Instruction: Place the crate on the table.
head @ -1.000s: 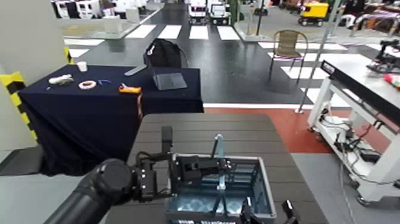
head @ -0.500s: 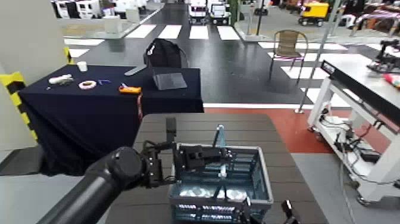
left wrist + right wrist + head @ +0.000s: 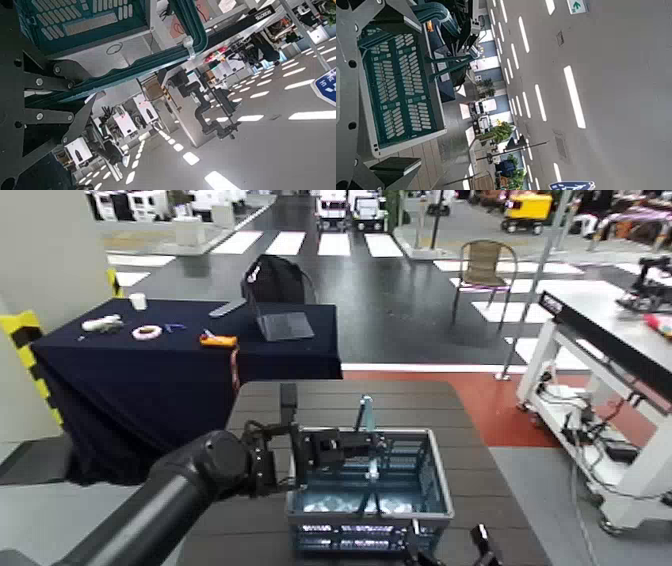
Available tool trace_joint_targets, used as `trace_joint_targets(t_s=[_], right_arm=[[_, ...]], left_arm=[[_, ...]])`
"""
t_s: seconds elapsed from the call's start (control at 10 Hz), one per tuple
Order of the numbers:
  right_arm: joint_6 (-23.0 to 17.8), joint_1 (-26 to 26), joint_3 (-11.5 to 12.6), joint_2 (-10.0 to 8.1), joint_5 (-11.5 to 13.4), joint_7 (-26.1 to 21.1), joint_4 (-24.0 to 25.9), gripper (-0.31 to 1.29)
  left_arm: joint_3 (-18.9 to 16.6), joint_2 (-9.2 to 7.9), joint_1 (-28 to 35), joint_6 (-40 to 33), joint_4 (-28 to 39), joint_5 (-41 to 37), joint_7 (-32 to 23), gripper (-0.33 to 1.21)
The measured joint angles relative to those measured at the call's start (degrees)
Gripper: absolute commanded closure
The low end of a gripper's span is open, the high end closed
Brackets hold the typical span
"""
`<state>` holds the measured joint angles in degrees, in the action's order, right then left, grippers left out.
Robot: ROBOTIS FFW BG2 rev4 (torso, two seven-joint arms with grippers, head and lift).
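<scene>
From the head view I see the crate (image 3: 368,490) over the near half of the dark slatted tabletop (image 3: 400,405), its light-blue handle (image 3: 366,430) standing upright. I can't tell whether its base touches the slats. My left gripper (image 3: 335,448) reaches in from the left across the crate's far rim at the handle's foot; its fingers are shut. My right gripper (image 3: 445,548) shows only as dark tips at the crate's near right corner, open. Behind the tabletop stands a navy-draped table (image 3: 150,380) with an open laptop (image 3: 284,325).
</scene>
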<state>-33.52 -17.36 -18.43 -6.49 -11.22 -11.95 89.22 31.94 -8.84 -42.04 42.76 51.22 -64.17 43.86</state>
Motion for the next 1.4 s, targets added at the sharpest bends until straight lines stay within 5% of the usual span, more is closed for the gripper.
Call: trace_joint_targets(t_s=[0.6,1.4], right_arm=[[-0.2,0.2,-0.2,0.03,-0.1,0.0,-0.1,0.13],[-0.6,0.2,-0.4,0.07,-0.2,0.0,-0.1,0.13]], left_arm=[[1.0,1.11,-2.1,-1.6,-4.2,1.0,0.2,1.18],[1.1,1.37,-2.2,-2.9,-5.5,1.4,0.3,0.96]])
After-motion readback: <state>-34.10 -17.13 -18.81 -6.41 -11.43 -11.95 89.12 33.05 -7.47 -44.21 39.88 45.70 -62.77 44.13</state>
